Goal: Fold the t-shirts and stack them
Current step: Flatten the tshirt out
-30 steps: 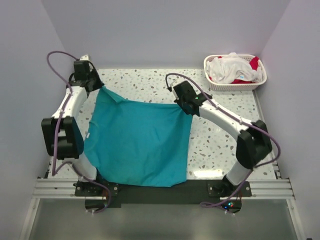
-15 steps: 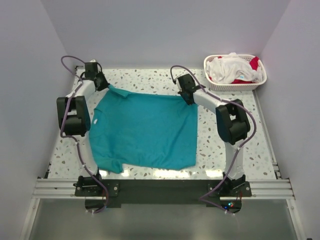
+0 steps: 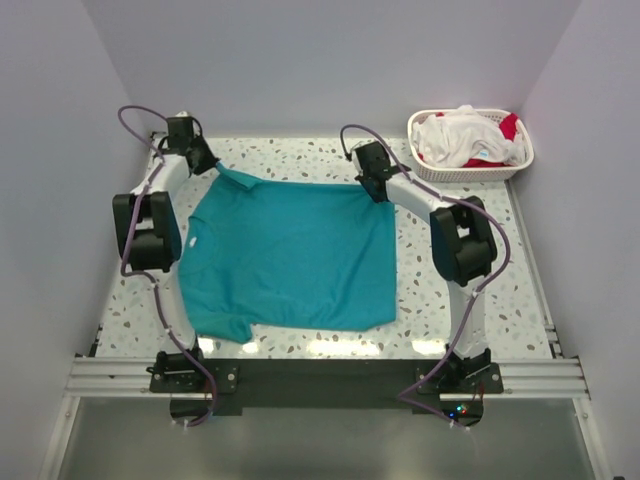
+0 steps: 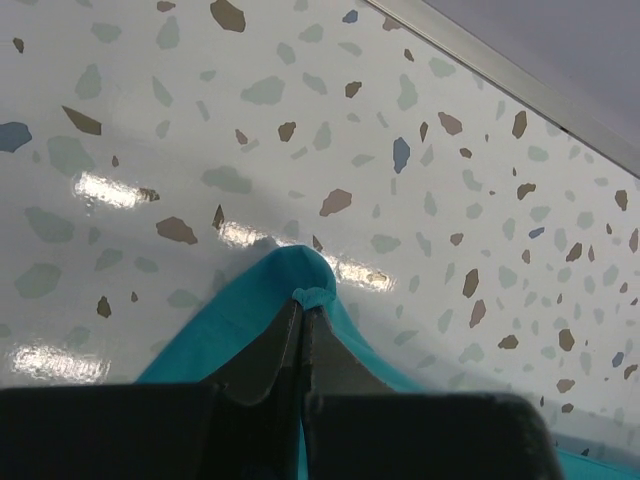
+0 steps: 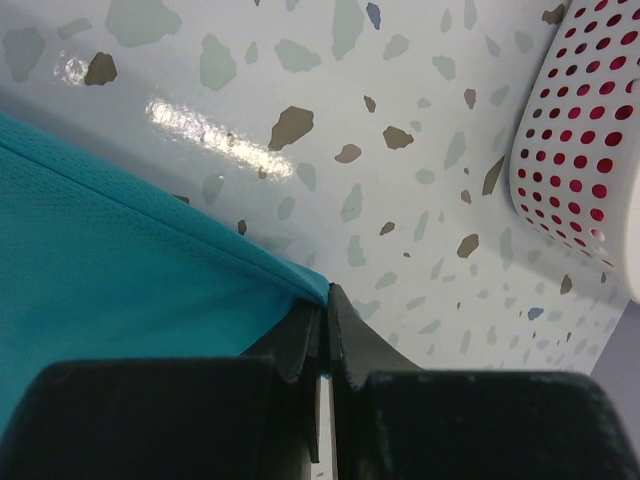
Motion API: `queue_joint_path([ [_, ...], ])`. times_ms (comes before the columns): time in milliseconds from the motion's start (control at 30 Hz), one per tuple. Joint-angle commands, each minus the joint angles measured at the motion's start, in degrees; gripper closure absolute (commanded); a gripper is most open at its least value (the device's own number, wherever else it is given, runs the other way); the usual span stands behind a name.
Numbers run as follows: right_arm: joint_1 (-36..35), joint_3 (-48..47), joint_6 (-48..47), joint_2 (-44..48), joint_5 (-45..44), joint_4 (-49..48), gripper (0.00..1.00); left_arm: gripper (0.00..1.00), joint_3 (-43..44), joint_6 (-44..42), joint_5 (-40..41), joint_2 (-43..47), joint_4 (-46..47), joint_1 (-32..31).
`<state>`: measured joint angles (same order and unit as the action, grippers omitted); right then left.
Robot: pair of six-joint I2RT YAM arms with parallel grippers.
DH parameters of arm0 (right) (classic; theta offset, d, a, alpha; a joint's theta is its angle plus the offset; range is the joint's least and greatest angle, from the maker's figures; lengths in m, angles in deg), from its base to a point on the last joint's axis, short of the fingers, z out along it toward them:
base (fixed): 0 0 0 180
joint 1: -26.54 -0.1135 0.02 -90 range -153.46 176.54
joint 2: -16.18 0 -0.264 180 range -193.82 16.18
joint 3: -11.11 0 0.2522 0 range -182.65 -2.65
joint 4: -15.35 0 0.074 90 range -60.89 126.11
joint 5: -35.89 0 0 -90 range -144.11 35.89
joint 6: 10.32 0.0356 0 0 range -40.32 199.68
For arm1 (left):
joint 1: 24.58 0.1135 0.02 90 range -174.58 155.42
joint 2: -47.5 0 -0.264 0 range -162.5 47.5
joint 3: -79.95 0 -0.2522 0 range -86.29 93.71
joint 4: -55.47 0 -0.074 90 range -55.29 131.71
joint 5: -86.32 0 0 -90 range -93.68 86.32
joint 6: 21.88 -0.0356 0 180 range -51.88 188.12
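A plain teal t-shirt (image 3: 290, 255) lies spread flat on the speckled table (image 3: 376, 311), neck to the left. My left gripper (image 3: 205, 165) is shut on its far left corner, a sleeve tip; in the left wrist view the gripper (image 4: 303, 297) pinches a teal fold (image 4: 320, 290). My right gripper (image 3: 378, 190) is shut on the shirt's far right hem corner; in the right wrist view the gripper (image 5: 326, 295) closes on the teal edge (image 5: 150, 260). White and red t-shirts (image 3: 465, 137) lie heaped in the basket.
A white lattice plastic basket (image 3: 470, 172) stands at the back right corner, its wall also in the right wrist view (image 5: 590, 150). Walls close in the table on three sides. Both arms reach to the far edge.
Both grippers have drawn the teal shirt away from the near edge toward the back of the table. Since half a second ago it has settled flatter with little further movement.
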<state>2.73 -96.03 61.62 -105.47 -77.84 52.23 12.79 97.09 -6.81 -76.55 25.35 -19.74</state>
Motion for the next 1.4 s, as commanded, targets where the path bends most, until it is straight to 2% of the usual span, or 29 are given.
queue_joint_path([
  [0, 0.6, -2.2, 1.3, 3.0, -1.3, 0.9, 1.0, 1.0, -2.0, 2.1, 1.4, 5.7, -1.0, 0.3],
  [433, 0.5, 7.7, 3.5, 12.7, 0.2, 3.4, 1.0, 1.0, -17.9, 4.1, 7.0, 23.7, -3.4, 0.4],
  [667, -0.6, 12.3, 5.2, 14.5, 1.1, 4.7, 1.0, 1.0, -26.2, 5.1, 7.4, 26.8, -2.9, 0.5],
  [867, -2.2, 13.6, 6.6, 14.1, 0.0, 5.1, 1.0, 1.0, -25.4, 6.0, 5.8, 23.5, 0.0, 0.6],
  [1000, -2.2, 8.7, 6.6, 10.4, -2.6, 5.4, 1.0, 1.0, -18.1, 5.9, 3.9, 18.9, 0.2, 0.4],
  [1100, -2.0, 3.4, 5.1, 7.0, -7.0, 5.3, 0.94, 1.0, -12.3, 5.6, 3.6, 14.5, 0.8, 0.4],
  [1200, -1.7, -2.1, 4.0, 2.0, -12.6, 3.2, 0.82, 1.0, -7.7, 5.5, 3.1, 9.7, 3.1, 0.4],
  [1300, -0.6, -9.0, 5.5, -3.1, -16.3, 3.2, 0.66, 1.0, -2.9, 5.6, -0.3, 4.0, 4.4, 0.4],
  [1333, 0.0, -10.7, 5.9, -4.4, -16.8, 3.4, 0.56, 0.97, -2.0, 5.6, -0.8, 1.4, 4.8, 0.3],
  [1367, 0.2, -12.2, 6.3, -6.1, -17.3, 3.7, 0.51, 0.9, 0.3, 5.4, -1.4, 0.2, 5.0, 0.3],
])
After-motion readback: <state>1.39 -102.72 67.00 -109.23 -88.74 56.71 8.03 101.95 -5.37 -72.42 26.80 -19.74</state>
